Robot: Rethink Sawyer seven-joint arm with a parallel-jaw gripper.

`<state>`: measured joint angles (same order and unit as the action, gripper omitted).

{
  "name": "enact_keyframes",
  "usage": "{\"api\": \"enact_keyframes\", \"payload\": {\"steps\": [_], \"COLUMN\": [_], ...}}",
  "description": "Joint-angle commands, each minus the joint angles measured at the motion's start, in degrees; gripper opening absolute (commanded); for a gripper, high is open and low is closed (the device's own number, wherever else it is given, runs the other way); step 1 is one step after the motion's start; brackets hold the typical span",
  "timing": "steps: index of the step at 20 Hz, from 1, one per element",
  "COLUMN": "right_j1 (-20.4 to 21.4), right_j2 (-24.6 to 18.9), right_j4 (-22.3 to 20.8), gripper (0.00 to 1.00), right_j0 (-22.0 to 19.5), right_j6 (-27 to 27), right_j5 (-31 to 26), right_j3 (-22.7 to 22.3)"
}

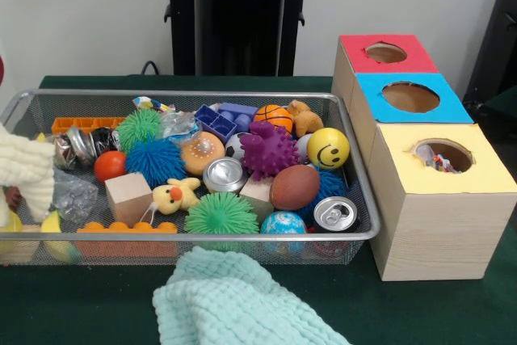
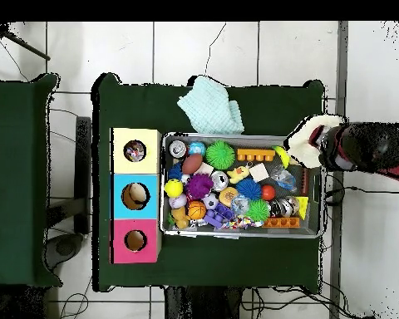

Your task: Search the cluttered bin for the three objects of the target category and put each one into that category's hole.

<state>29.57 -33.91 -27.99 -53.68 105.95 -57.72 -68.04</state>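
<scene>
overhead view shows the robot hand, but the front view does not. the wire bin sits on the table beside the yellow-topped box. likely targets, the smiley ball and brown football, look light, squashy; grip across their middles.

A green-covered table is seen bearing a mesh bin, a three-holed wooden box beside it, and a mint cloth.
</scene>
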Motion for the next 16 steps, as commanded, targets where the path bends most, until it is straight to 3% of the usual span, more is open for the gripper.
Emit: {"api": "enact_keyframes", "payload": {"steps": [1,10,16], "right_j1": [7.7,9.8,9.4], "right_j2": [1.9,3.7,3.9], "right_j4": [0.9,1.9,2.0], "gripper": [0.00,0.00,0.00], "right_j0": [2.0,2.4,2.3], "right_j6": [-5.7,-0.8,-0.5], "right_j5": [-4.0,-3.0,0.2], "right_j3": [-12.2,-16.5,-17.8]}}
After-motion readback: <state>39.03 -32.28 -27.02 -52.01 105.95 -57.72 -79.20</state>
